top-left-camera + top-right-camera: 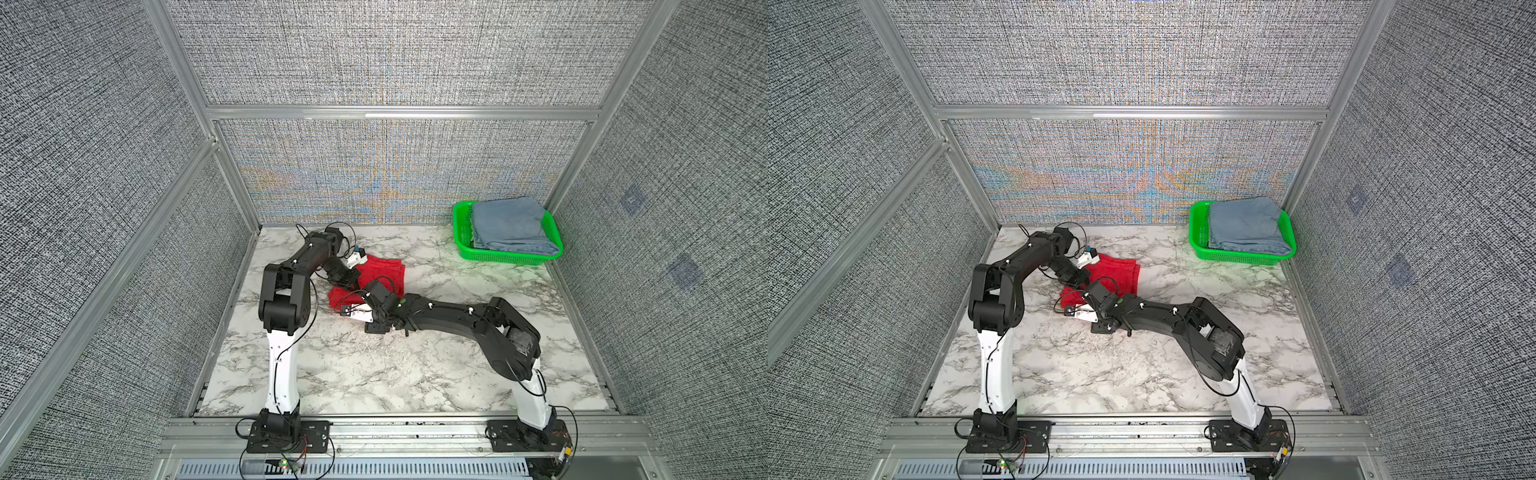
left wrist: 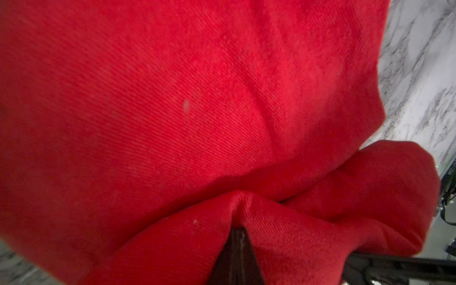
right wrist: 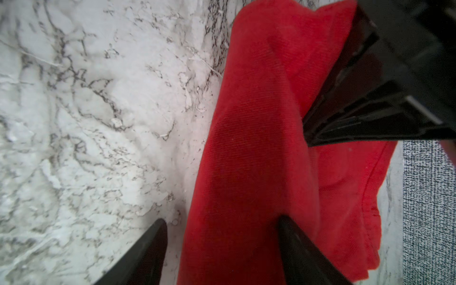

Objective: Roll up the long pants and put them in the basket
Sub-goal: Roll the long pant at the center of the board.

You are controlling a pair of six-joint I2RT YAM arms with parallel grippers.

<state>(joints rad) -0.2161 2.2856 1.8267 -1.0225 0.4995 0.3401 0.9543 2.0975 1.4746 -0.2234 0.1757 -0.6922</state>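
So, long pants (image 1: 388, 270): a red folded bundle on the counter (image 1: 415, 374), left of the middle and toward the back.
Cloth edges: layered edges lie stacked on the side that faces the basket. The near side is a thick rounded fold.
Open room: bare counter runs wide in front of the bundle and to its right. The left wall panel (image 1: 199, 232) stands close beside the left arm's elbow.
Basket (image 1: 459, 232): green, in the far right corner, well apart from the pants, holding a folded blue-grey garment (image 1: 511, 224).
Left arm (image 1: 286, 291): bent sharply, reaching back and then doubling down onto the bundle's left side.
Left tool (image 2: 238, 237): together, pinching a raised ridge of the red cloth.
Right arm (image 1: 457, 316): stretched low across the counter from the right, with its wrist at the bundle's near edge.
Right tool (image 3: 223, 222): apart, straddling the rounded fold, one finger over bare counter and the other against the cloth.
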